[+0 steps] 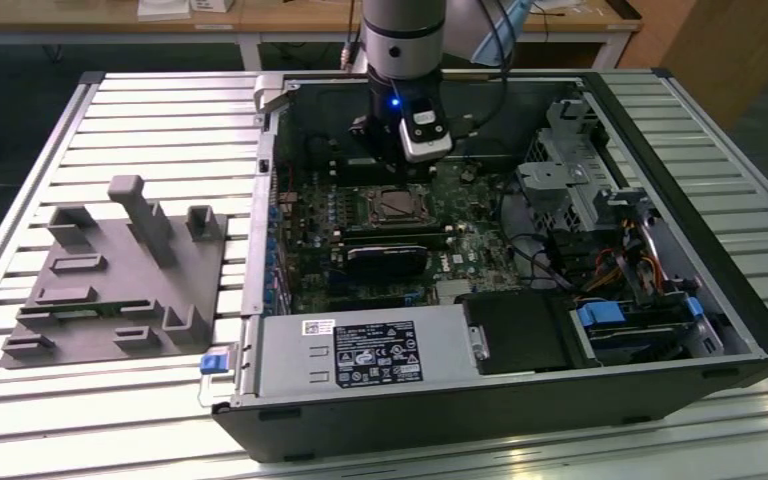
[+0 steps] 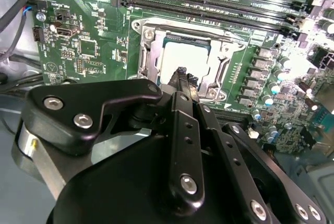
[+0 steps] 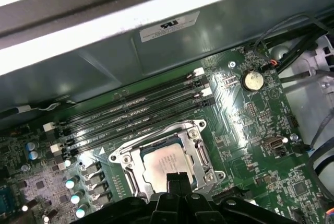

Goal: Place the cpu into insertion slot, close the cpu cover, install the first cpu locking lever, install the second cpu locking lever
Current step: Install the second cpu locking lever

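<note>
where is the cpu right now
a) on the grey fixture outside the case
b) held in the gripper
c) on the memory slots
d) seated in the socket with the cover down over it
d: in both wrist views the cpu sits in the socket, the cover framing it, with the gripper just above.

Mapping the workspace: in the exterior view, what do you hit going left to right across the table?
Grey fixture tray → blue tab at the case edge → the insertion slot under the gripper → silver drive cage → blue drive clips → case's black right wall.
</note>
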